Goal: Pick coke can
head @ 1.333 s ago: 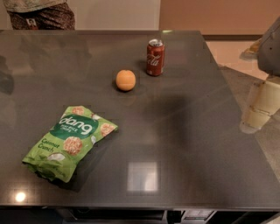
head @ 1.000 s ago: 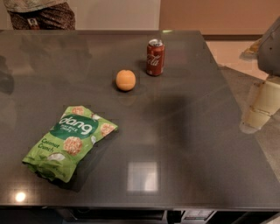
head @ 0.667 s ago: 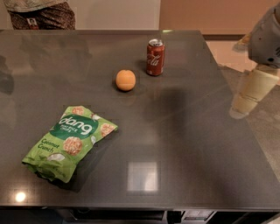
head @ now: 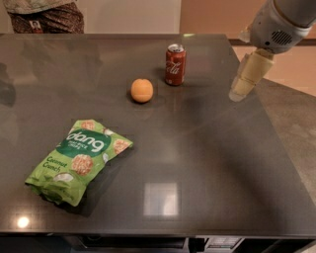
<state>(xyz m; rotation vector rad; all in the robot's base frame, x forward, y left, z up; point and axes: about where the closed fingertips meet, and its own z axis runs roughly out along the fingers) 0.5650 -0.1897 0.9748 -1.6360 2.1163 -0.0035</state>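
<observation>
The coke can [head: 175, 64] is a small red can with white script and a silver top. It stands upright at the far middle of the dark table [head: 212, 163]. My gripper [head: 241, 88] hangs from the white arm at the upper right, above the table's right side. It is to the right of the can and apart from it, and holds nothing that I can see.
An orange [head: 141, 90] lies just left and in front of the can. A green "dang" snack bag [head: 79, 159] lies at the front left. A person [head: 44, 12] stands behind the far left edge. The table's right edge runs close to the gripper.
The arm and gripper have moved left and farther in over the table, toward the can. The can, orange and bag have not moved.
</observation>
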